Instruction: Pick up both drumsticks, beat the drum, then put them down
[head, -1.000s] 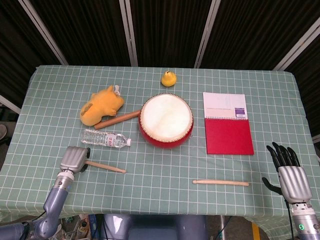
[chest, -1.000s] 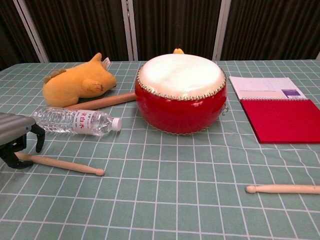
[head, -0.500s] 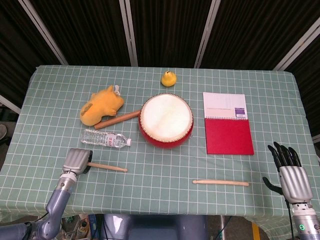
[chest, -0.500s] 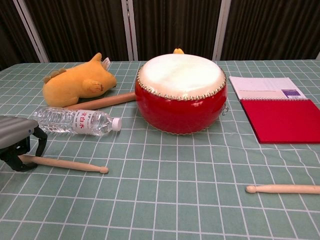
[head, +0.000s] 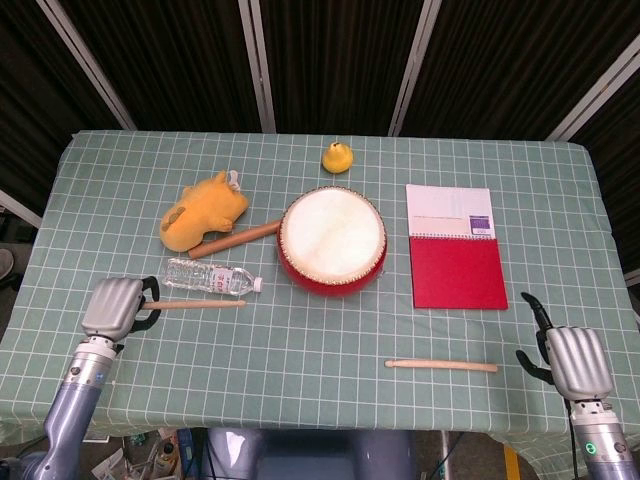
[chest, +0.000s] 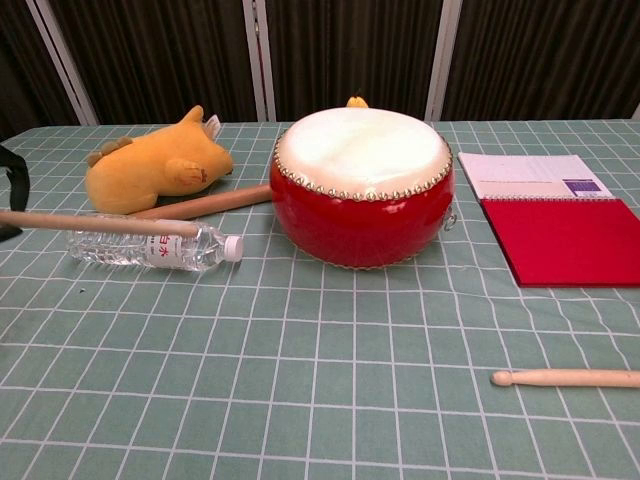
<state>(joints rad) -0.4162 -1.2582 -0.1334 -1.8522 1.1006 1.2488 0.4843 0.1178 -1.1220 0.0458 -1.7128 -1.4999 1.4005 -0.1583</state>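
Left hand (head: 115, 308) lifted drumstick (head: 195, 303) in front of water bottle (head: 210, 276).

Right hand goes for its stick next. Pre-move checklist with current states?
1. Left hand holds left drumstick: ok.
2. Left drumstick lifted off the table: ok in chest view.
3. Right drumstick flat on the cloth, unobstructed: ok.
4. Right hand empty, clear of that stick: ok, near its butt end.
5. Red notebook clear of the reach path: ok.
6. Drum head uncovered: ok.
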